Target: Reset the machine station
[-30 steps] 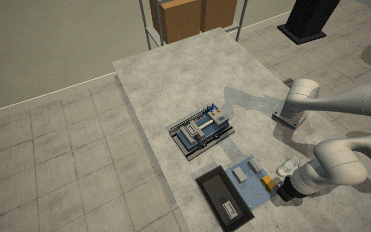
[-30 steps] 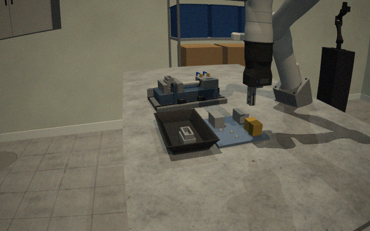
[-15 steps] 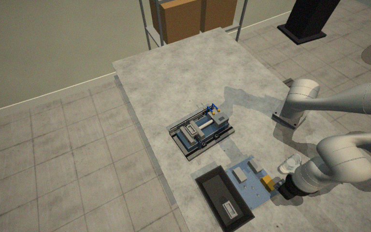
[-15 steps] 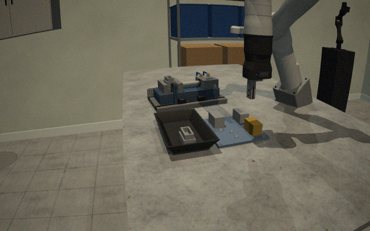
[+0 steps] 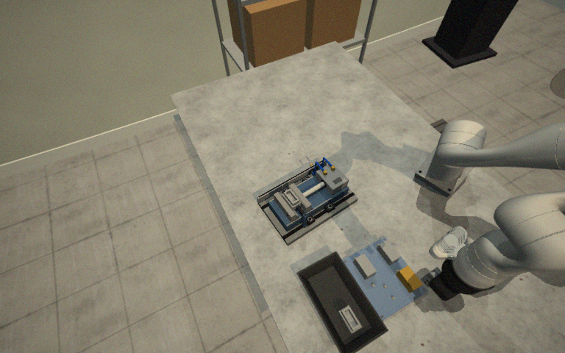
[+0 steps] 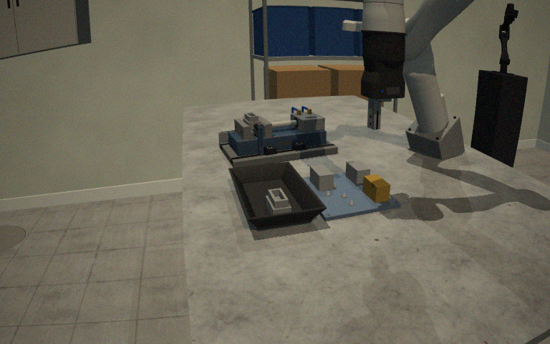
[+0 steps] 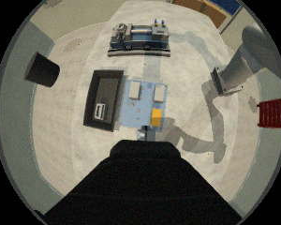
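Observation:
My gripper (image 6: 373, 123) (image 7: 145, 130) is shut and empty. It hangs high over the table, above the right edge of the blue infeed plate (image 5: 386, 301) (image 6: 341, 208) (image 7: 136, 112). Two gray blanks (image 5: 365, 265) (image 5: 389, 253) (image 6: 321, 176) (image 6: 356, 171) (image 7: 135, 90) (image 7: 159, 93) and a yellow brass blank (image 5: 409, 279) (image 6: 376, 187) (image 7: 155, 116) sit on the plate. The brass blank is at the plate's right edge. A pocketed finished part (image 5: 350, 320) (image 6: 277, 199) (image 7: 101, 112) lies pocket up in the black tray (image 5: 316, 262) (image 6: 240, 193) (image 7: 94, 97). Another pocketed part (image 5: 293, 198) (image 6: 251, 117) sits in the vise (image 5: 321, 209) (image 6: 278, 138) (image 7: 140, 39).
The arm's base (image 5: 441, 174) (image 6: 433, 142) stands at the table's right side behind the plate. My arm's elbow (image 5: 539, 236) arches over the table's right front. A shelf with cardboard boxes (image 5: 276, 26) (image 6: 299, 81) stands behind the table.

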Robot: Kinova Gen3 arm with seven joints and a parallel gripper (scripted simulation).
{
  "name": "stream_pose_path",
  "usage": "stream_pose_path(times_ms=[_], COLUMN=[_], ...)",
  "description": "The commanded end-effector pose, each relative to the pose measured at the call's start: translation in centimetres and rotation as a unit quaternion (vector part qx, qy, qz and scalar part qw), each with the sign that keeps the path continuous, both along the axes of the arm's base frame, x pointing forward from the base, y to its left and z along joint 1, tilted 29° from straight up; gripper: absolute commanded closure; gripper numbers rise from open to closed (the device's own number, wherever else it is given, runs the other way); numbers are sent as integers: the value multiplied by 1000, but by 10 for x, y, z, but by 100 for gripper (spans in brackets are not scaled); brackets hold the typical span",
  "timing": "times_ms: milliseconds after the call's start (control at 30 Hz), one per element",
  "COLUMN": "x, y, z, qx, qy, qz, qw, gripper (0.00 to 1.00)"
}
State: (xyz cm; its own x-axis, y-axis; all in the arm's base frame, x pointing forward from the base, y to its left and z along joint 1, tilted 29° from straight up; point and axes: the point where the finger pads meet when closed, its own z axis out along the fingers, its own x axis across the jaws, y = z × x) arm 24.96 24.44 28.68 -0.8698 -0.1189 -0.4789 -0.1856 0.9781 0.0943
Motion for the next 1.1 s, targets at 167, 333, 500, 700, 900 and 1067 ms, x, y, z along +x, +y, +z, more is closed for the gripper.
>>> stream_pose_path(times_ms=[167, 333, 500, 700, 900, 1067], x=[-6, -7, -7, 35, 81, 123], y=[1, 1, 1, 3, 5, 5], z=[12, 14, 15, 38, 62, 84], qx=[1, 1, 1, -5, -6, -2], qy=[-2, -2, -2, 0, 0, -1], qz=[5, 5, 5, 0, 0, 3], qw=[1000, 1000, 1000, 1000, 1000, 1000], gripper=[100, 100, 100, 100, 100, 100])
